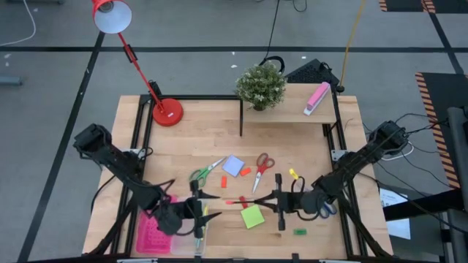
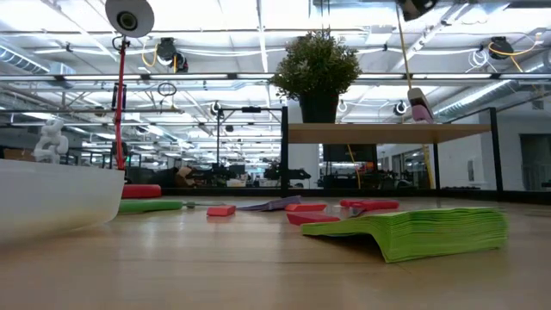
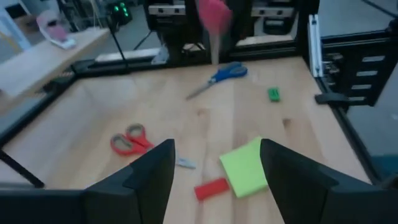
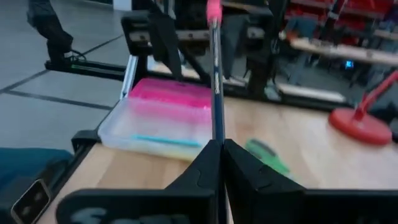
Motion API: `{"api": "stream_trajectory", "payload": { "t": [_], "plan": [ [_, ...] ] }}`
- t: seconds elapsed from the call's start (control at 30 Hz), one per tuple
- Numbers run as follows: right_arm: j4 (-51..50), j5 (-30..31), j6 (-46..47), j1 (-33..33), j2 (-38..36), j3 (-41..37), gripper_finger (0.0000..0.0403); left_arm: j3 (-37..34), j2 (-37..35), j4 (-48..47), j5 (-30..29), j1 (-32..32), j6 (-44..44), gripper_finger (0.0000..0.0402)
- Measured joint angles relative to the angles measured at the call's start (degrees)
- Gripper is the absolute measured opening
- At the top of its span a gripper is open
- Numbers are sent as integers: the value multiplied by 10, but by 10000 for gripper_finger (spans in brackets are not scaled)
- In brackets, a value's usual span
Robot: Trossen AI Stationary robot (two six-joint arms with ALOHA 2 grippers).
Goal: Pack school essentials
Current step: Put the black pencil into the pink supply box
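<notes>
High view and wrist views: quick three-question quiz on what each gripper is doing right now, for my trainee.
1. True or false: the left gripper is shut.
2. What does the right gripper hold? A) red scissors B) a pencil C) a green block
3. Fill in: in the high view, the scissors just left of the blue pad have ___ handles.

Key: 1 false, its fingers stand apart with nothing between them; 2 B; 3 green.
</notes>
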Motion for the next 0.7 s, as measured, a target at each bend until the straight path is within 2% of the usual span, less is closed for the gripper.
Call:
{"api": "stream_trajectory", "payload": {
  "t": [0.17,0.23,0.37,0.43,0.57,0.7],
  "plan": [
    [59,-47,-66,-30,0,0,7,0,-7,53,7,46,66,241],
    [62,-47,-72,-42,0,0,7,0,-9,80,10,56,98,241],
    [53,-47,-73,-58,0,0,7,0,-11,112,54,69,125,234],
    [51,-48,-73,-64,0,0,7,0,-11,112,58,71,127,213],
    [28,-48,-66,-73,0,0,8,0,-11,85,56,72,131,140],
    [-60,-62,21,-81,3,0,8,0,-24,57,53,71,117,79]
  ]
}}
